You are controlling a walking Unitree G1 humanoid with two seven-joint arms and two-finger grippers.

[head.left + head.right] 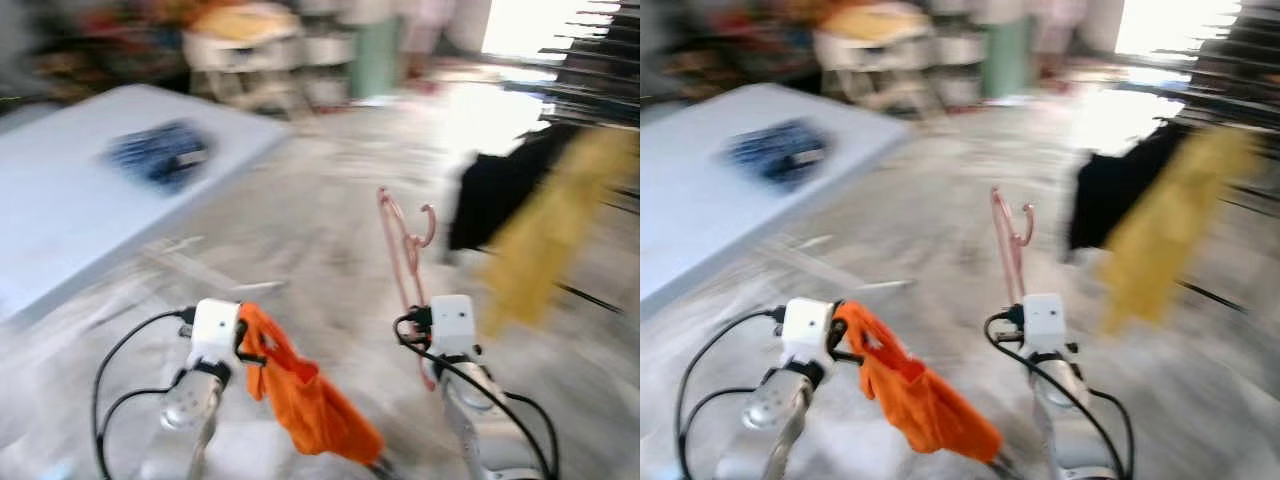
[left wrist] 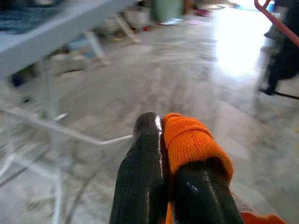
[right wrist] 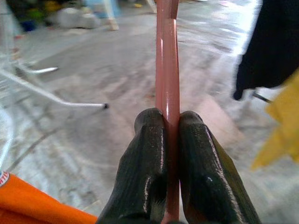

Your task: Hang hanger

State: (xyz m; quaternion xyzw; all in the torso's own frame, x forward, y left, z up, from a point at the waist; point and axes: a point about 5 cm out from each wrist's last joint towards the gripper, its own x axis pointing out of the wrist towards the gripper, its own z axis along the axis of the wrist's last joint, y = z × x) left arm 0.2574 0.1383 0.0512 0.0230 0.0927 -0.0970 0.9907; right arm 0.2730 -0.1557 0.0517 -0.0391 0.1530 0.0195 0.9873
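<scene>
While clamped, hanger [image 3: 167,70] stands upright.

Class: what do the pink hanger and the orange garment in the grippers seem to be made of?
Pink hanger: probably plastic, smooth with a slight sheen, held by the right gripper. Orange garment: knitted fabric, matte, its ribbed weave visible where the left gripper pinches it; it drapes limp.

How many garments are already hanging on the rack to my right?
2, as far as the blur allows: a black garment and a yellow garment just right of it, both on the drying rack. More may hang beyond the frame edge.
</scene>
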